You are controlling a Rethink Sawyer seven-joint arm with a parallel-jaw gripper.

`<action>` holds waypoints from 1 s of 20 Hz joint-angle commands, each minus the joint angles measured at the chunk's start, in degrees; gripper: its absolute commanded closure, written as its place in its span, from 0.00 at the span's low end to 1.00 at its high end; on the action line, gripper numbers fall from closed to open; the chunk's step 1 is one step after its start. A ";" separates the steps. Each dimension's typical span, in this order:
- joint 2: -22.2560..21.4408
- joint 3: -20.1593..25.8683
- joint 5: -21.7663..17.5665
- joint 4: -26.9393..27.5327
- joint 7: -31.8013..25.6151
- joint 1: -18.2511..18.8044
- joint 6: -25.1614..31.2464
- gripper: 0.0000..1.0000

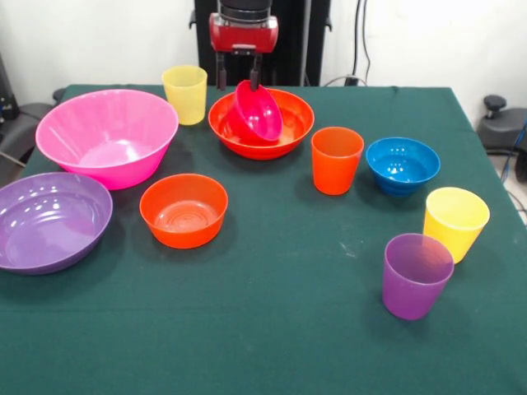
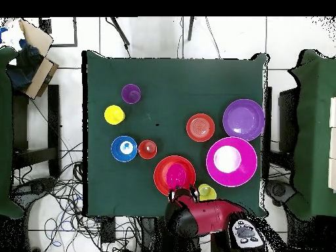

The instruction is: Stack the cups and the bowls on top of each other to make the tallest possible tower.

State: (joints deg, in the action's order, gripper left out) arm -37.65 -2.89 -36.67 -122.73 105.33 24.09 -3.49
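The small magenta bowl (image 1: 257,113) lies tilted inside the wide orange bowl (image 1: 284,136) at the table's far side. It also shows in the overhead view (image 2: 176,176). My gripper (image 1: 238,80) hangs just above it, jaws apart, one finger at the bowl's upper rim. The big pink bowl (image 1: 107,136) stands empty at the left, with the shallow purple bowl (image 1: 49,220) and the small orange bowl (image 1: 184,210) in front of it. The blue bowl (image 1: 403,164) stands at the right. The cups stand singly: yellow (image 1: 185,94), orange (image 1: 336,160), yellow (image 1: 454,222) and purple (image 1: 416,275).
The green table runs on past the bottom of the front view. In the overhead view the red arm (image 2: 203,220) reaches in over the table's bottom edge. Chairs stand at both sides of the table (image 2: 20,131).
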 commanded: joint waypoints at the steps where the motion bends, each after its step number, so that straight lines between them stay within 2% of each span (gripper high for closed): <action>1: -0.96 4.84 -1.84 -1.07 3.95 0.14 1.45 0.00; 10: -4.78 7.13 -0.53 -0.96 2.76 0.72 4.92 0.00; 16: -4.44 10.01 -0.74 0.61 1.02 3.42 7.31 0.00; 18: -4.29 9.20 -0.59 0.29 2.06 2.41 6.59 0.00; 20: -4.30 7.47 0.21 -0.42 4.11 -0.35 5.14 0.00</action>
State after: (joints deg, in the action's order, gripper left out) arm -42.80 0.00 -36.65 -123.02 105.33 25.96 -2.55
